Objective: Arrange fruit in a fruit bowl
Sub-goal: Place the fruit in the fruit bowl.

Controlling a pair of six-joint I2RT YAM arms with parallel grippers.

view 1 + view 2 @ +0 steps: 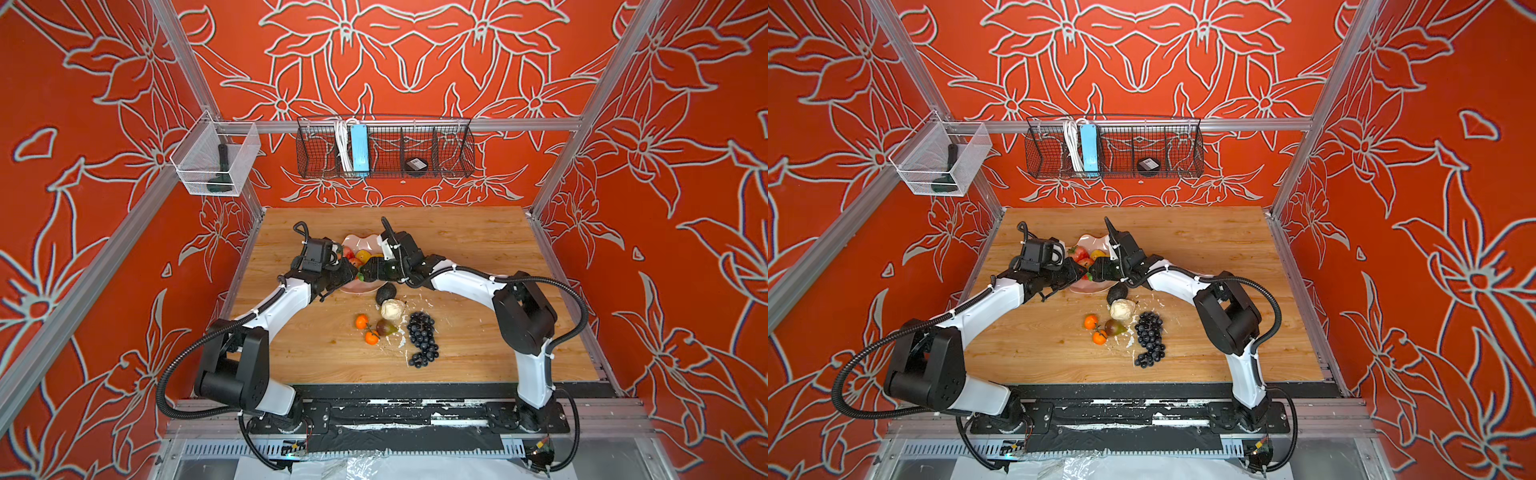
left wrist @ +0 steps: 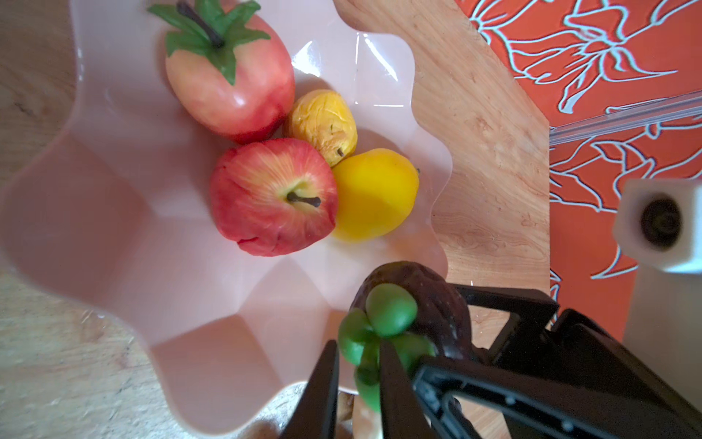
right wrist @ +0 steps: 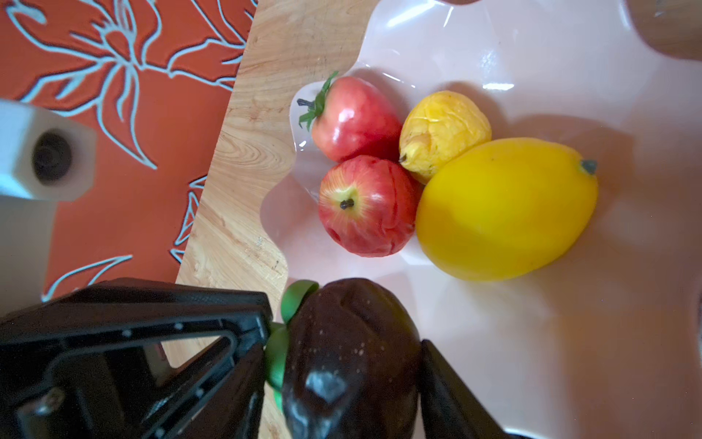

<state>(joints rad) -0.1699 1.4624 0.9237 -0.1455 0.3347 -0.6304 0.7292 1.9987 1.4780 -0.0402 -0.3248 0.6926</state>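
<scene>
The pale pink fruit bowl (image 1: 358, 240) (image 2: 114, 228) (image 3: 569, 342) stands at the table's middle back. It holds two red fruits (image 2: 266, 197) (image 2: 228, 87) and two yellow ones (image 2: 323, 121) (image 3: 505, 209). Over its near rim, my right gripper (image 3: 342, 344) (image 1: 368, 272) is shut on a dark maroon fruit (image 3: 353, 311) (image 2: 437, 300). My left gripper (image 2: 359, 344) (image 1: 354, 272) pinches that fruit's green leaves (image 2: 389, 309). On the table lie an avocado (image 1: 386, 293), a cream lumpy piece (image 1: 392, 309), two oranges (image 1: 362, 321), a dark pear-shaped fruit (image 1: 386, 327) and a grape bunch (image 1: 423, 338).
A black wire basket (image 1: 384, 145) hangs on the back rail and a white mesh basket (image 1: 216, 160) at the back left corner, above the wooden table (image 1: 478, 249). White crumbs (image 1: 402, 343) lie scattered among the loose fruit. Both arms meet over the bowl's near side.
</scene>
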